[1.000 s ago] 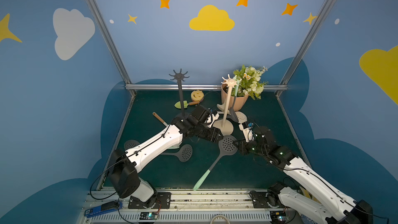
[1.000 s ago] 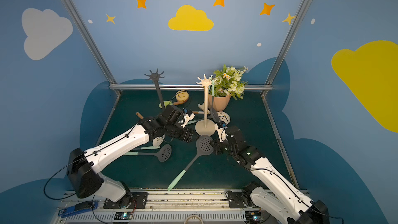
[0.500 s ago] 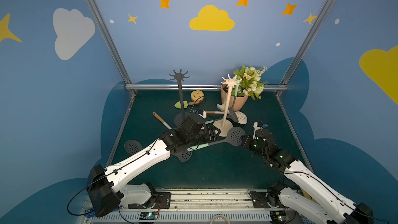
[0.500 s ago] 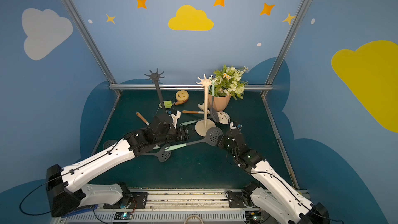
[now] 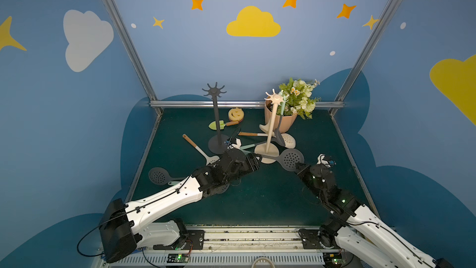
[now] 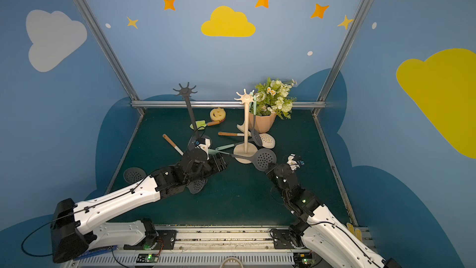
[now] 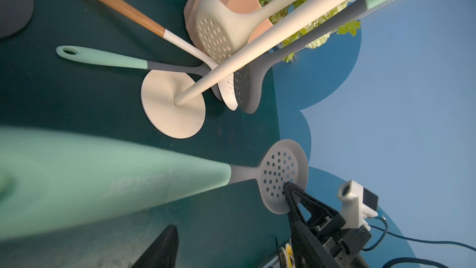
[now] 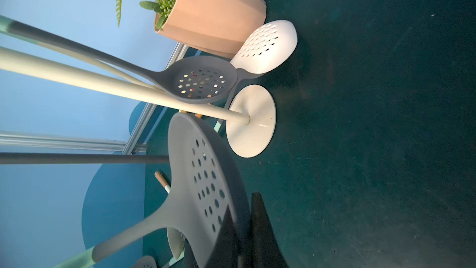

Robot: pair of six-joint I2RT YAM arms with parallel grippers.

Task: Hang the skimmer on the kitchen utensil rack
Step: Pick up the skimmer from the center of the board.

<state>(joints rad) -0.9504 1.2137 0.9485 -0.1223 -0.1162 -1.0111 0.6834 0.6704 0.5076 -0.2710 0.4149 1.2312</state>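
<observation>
The skimmer (image 5: 291,159) has a grey holed round head and a mint handle. It hangs level above the mat in front of the cream utensil rack (image 5: 271,127). My right gripper (image 8: 243,217) is shut on the rim of the skimmer's head (image 8: 203,176), also seen in a top view (image 6: 265,159). The handle reaches left over my left gripper (image 5: 253,162), which is open. In the left wrist view the handle (image 7: 103,176) passes blurred close to the camera, beside one of my fingers (image 7: 159,248), not gripped. A grey skimmer (image 8: 203,81) hangs on the cream rack.
A dark grey rack (image 5: 216,119) stands left of the cream one. A flower pot (image 5: 282,122), yellow sponge (image 5: 235,114) and green trowel (image 5: 219,125) sit behind. A wooden-handled spatula (image 5: 198,146), dark skimmer (image 5: 158,175) and cream skimmer (image 5: 288,140) lie on the mat.
The skimmer's handle swung from pointing at the front edge to pointing left. The right gripper carried the head back toward the cream rack. The left arm drew back to the handle's end.
</observation>
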